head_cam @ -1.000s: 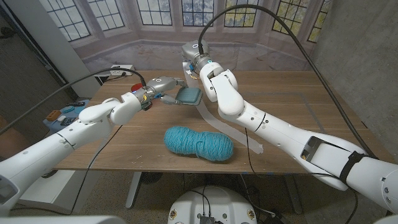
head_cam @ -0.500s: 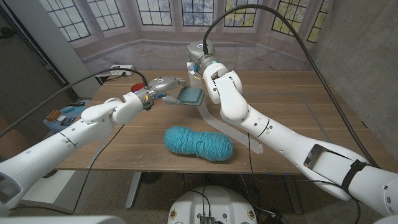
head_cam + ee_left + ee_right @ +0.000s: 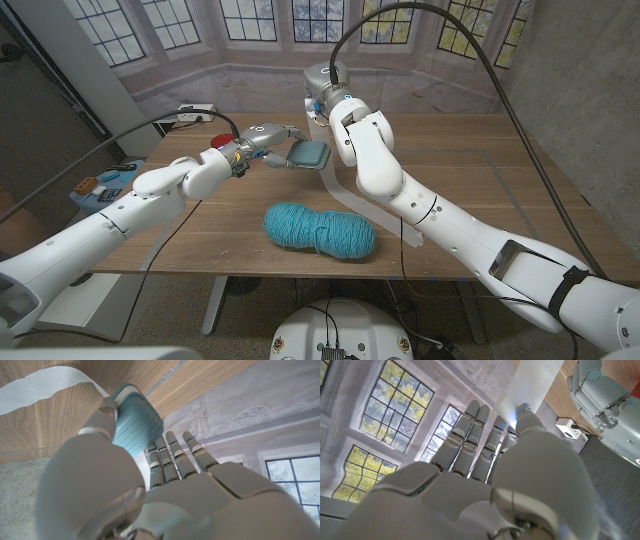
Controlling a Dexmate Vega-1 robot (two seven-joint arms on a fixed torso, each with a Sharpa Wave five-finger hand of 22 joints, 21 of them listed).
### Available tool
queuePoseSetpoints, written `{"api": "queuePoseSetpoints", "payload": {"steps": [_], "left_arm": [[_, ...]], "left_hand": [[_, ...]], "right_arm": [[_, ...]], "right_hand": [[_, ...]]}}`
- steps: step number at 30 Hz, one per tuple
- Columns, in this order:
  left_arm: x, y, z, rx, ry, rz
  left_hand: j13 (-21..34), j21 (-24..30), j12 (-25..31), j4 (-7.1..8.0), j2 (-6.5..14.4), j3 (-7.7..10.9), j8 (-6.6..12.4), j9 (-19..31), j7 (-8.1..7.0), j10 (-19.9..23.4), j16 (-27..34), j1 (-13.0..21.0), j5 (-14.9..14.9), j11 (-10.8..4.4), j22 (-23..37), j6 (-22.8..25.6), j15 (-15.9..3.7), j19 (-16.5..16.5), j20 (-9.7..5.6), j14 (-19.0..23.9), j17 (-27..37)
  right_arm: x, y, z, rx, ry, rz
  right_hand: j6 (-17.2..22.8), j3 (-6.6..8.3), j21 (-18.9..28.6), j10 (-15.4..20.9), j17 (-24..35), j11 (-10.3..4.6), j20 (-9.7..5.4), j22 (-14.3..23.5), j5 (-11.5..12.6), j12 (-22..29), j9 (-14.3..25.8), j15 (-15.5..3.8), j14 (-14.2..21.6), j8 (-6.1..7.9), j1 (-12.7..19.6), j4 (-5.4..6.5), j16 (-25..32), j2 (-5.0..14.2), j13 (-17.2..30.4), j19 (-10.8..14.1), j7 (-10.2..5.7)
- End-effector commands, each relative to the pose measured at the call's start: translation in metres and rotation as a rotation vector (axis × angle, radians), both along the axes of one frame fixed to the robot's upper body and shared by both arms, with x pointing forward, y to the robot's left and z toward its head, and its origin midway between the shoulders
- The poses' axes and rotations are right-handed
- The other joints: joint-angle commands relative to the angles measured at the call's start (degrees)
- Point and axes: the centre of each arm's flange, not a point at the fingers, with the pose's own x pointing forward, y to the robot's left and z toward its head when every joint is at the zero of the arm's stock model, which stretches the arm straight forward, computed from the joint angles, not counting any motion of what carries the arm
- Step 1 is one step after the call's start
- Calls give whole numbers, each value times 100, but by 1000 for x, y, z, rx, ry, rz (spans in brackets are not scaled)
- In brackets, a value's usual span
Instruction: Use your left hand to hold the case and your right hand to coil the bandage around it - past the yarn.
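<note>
Bandage lifted beyond the case

Our left hand (image 3: 262, 137) grips the case (image 3: 305, 152); our right hand (image 3: 322, 92), just behind it, pinches the bandage (image 3: 345, 200) trailing toward us past the yarn (image 3: 320, 230).

Ribbed plastic case (image 3: 135, 422), woven bandage (image 3: 40, 387), fuzzy yarn (image 3: 320, 230).

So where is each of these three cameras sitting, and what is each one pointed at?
Head view: fixed on the robot's head, looking down over both arms at the table, yarn, case and bandage.
Left wrist view: on the left wrist, looking along the left hand, which holds the case.
Right wrist view: on the right wrist, looking along the right hand, which pinches the bandage toward the windows.
Shared: all three show the bandage; head and left wrist views share the case.
</note>
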Motion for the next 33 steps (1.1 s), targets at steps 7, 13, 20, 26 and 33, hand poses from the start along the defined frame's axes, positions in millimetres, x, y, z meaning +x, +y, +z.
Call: {"api": "queuePoseSetpoints", "payload": {"steps": [7, 13, 20, 26, 33], "left_arm": [[9, -3, 2, -13, 3, -12], [12, -3, 4, -14, 0, -17], [15, -4, 5, -19, 2, -19], [15, -5, 4, -17, 6, -22], [15, -6, 3, -20, 7, -24]], "left_hand": [[31, 11, 17, 114, 266, 81, 1992, 2, -297, 458, -30, -73, 24, -429, 20, 365, 17, -32, -6, 51, 7], [26, 11, 17, 114, 266, 80, 1993, -2, -310, 465, -32, -76, 25, -422, 20, 353, 19, -32, -8, 54, 2], [26, 12, 15, 115, 272, 78, 2000, -7, -297, 462, -31, -77, 27, -424, 20, 358, 19, -30, -7, 58, -2], [29, 12, 16, 112, 269, 72, 2005, -10, -290, 460, -31, -76, 27, -428, 20, 363, 10, -31, -5, 54, -2], [26, 12, 17, 114, 279, 62, 2005, -13, -311, 467, -26, -75, 27, -416, 20, 348, 15, -33, -5, 53, 1]], "right_arm": [[-15, 18, 0, 20, 30, 5], [-16, 23, 0, 20, 37, 9], [-23, 24, 0, 27, 34, 12], [-28, 26, -1, 37, 41, 12], [-37, 27, 1, 48, 37, 21]], "right_hand": [[13, -26, 40, 28, 21, 64, -190, 23, -18, 29, 8, -768, 56, -12, 59, 13, -4, 33, 22, 81, 62], [28, -33, 43, 35, 29, 74, -177, 23, -20, 27, 8, -759, 72, -12, 56, 17, 5, 45, 16, 91, 71], [47, -37, 53, 69, 42, 110, -149, 23, -20, 40, 9, -772, 96, -16, 84, 5, 18, 57, 19, 117, 98], [96, -44, 63, 91, 50, 132, -136, 24, -22, 51, 10, -757, 117, -6, 93, 2, 27, 64, 26, 144, 125], [100, -51, 68, 107, 56, 150, -122, 24, -24, 59, 11, -747, 140, -12, 94, 5, 35, 69, 31, 157, 158]]}}
